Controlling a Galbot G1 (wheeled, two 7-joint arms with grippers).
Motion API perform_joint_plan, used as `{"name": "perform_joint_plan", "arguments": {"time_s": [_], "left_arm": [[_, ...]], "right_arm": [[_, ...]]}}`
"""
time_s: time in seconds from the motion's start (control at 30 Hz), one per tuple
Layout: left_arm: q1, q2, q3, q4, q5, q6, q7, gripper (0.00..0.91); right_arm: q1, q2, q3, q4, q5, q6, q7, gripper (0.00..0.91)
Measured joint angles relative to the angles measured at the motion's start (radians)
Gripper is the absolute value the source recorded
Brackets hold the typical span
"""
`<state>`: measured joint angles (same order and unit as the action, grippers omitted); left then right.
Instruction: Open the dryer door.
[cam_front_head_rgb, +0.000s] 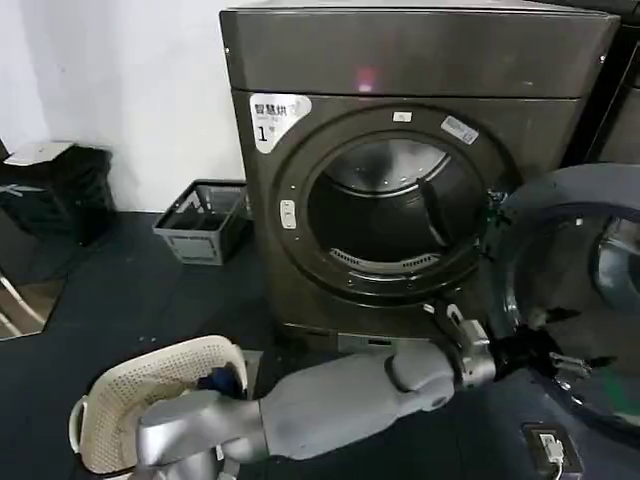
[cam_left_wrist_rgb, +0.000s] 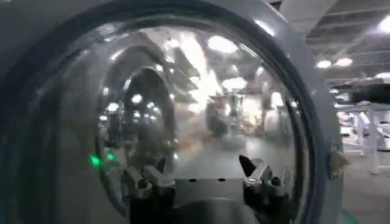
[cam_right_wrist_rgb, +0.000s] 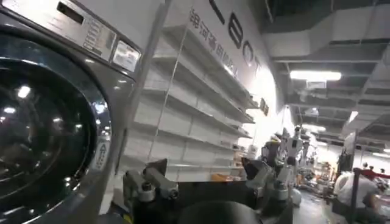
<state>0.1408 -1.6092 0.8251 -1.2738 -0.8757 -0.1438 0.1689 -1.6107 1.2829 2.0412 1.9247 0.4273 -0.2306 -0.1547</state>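
Head view has the left arm reaching across to the right, its hand (cam_front_head_rgb: 560, 358) at the inner face of the door (cam_front_head_rgb: 570, 200), which stands swung out to the right of the dryer (cam_front_head_rgb: 420, 60); the drum mouth (cam_front_head_rgb: 395, 205) gapes open; whether the fingers touch the door I cannot tell. Left wrist view shows that hand (cam_left_wrist_rgb: 207, 179) spread, nothing between its fingers, close before the domed glass (cam_left_wrist_rgb: 195, 103) and its grey rim; ceiling lights mirror in the glass. Dark floor (cam_front_head_rgb: 130, 290) carries a grey basket (cam_front_head_rgb: 203, 220) left of the dryer, a white wall behind it. Right wrist view gives the right hand (cam_right_wrist_rgb: 204, 182) spread and empty, beside another machine's door (cam_right_wrist_rgb: 42, 122), white shelves (cam_right_wrist_rgb: 195, 103) beyond.
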Motion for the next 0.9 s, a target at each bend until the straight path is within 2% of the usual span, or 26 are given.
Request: {"name": "perform_joint_plan", "arguments": {"time_s": [0.17, 0.43, 0.63, 0.8, 0.9], "left_arm": [[0.005, 0.000, -0.021, 0.007, 0.033, -0.039, -0.036, 0.907], [0.013, 0.018, -0.057, -0.082, 0.112, -0.188, -0.043, 0.907], [0.023, 0.258, -0.081, -0.198, 0.186, -0.228, -0.099, 0.907], [0.050, 0.467, -0.094, -0.338, 0.187, -0.215, -0.096, 0.907], [0.053, 0.593, -0.096, -0.427, 0.187, -0.181, -0.090, 0.907]], "right_arm": [[0.008, 0.001, -0.012, 0.004, 0.000, 0.001, -0.003, 0.907], [0.008, -0.016, 0.005, -0.009, -0.001, 0.005, -0.003, 0.907], [0.013, -0.025, 0.012, -0.017, -0.001, 0.005, -0.002, 0.907], [0.021, -0.032, 0.020, -0.017, -0.004, 0.005, 0.000, 0.907], [0.021, -0.037, 0.037, -0.006, -0.044, 0.003, 0.007, 0.907]]}}
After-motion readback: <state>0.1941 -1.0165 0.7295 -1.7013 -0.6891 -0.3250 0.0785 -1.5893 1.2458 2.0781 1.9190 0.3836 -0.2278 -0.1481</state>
